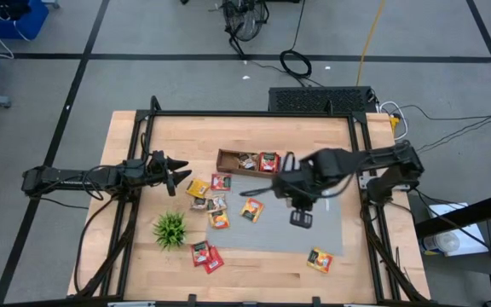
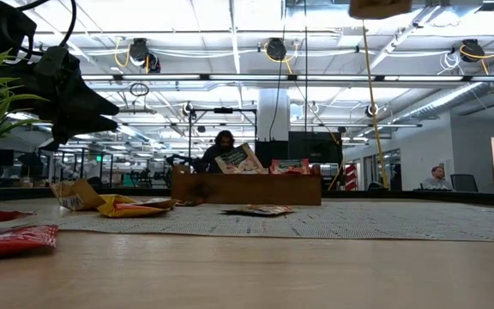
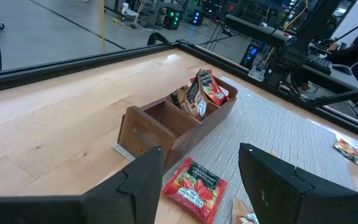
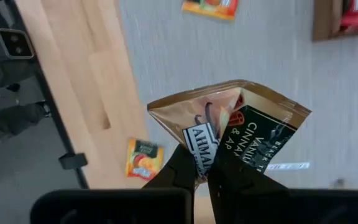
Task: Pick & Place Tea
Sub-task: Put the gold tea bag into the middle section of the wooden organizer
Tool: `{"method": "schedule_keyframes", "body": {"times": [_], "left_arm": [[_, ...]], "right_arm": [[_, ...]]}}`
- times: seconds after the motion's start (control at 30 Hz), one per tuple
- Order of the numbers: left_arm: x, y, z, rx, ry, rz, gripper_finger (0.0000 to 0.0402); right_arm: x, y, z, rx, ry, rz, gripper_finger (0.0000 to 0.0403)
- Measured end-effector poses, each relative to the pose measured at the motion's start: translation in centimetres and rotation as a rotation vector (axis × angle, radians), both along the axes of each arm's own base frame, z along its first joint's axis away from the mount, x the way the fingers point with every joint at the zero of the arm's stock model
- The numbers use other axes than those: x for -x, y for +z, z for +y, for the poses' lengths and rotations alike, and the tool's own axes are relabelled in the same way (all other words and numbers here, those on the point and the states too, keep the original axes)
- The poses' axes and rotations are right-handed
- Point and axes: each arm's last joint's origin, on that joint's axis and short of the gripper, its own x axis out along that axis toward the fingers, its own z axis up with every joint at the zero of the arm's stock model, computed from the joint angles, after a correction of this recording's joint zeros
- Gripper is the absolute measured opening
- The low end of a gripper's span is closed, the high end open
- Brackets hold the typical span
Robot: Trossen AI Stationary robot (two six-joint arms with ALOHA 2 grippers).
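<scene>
The right gripper (image 4: 202, 163) is pinching a brown crinkly tea packet (image 4: 229, 127) above the grey mat; the long wooden tray (image 1: 247, 161) lies toward the tabletop's far edge. The left gripper (image 3: 201, 177) is waiting open.

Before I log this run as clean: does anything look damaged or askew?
Yes. The brown tea packet pinched in the right gripper is buckled where the fingers squeeze it. Loose packets lie scattered over the mat.

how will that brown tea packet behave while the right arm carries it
Probably floppy: the brown tea packet creases and puckers where the right tool pinches its edge. Likely light, hanging from that small pinch. Its glossy wrapper might slip.
</scene>
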Motion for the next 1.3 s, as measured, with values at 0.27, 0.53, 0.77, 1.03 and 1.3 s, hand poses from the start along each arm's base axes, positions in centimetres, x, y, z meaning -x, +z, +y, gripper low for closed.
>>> {"method": "schedule_keyframes", "body": {"times": [0.27,0.53,0.77,1.03,1.3], "left_arm": [[0.0,0.0,0.0,0.000,0.000,0.001,0.0212],[0.0,0.0,0.0,0.000,0.000,0.000,0.0212],[0.0,0.0,0.0,0.000,0.000,0.000,0.0212],[0.0,0.0,0.0,0.000,0.000,0.001,0.0212],[0.0,0.0,0.0,0.000,0.000,0.000,0.0212]], "right_arm": [[-3.3,-0.4,-3.0,-0.009,0.020,-0.014,0.0011],[-5.6,-1.2,-6.7,0.016,0.028,-0.034,0.0011],[-8.3,-3.1,-9.6,0.059,0.044,-0.110,0.0011],[-10.0,-4.7,-12.3,0.236,0.084,-0.140,0.0011],[-11.7,-7.6,-13.1,0.448,0.157,-0.046,0.0011]]}}
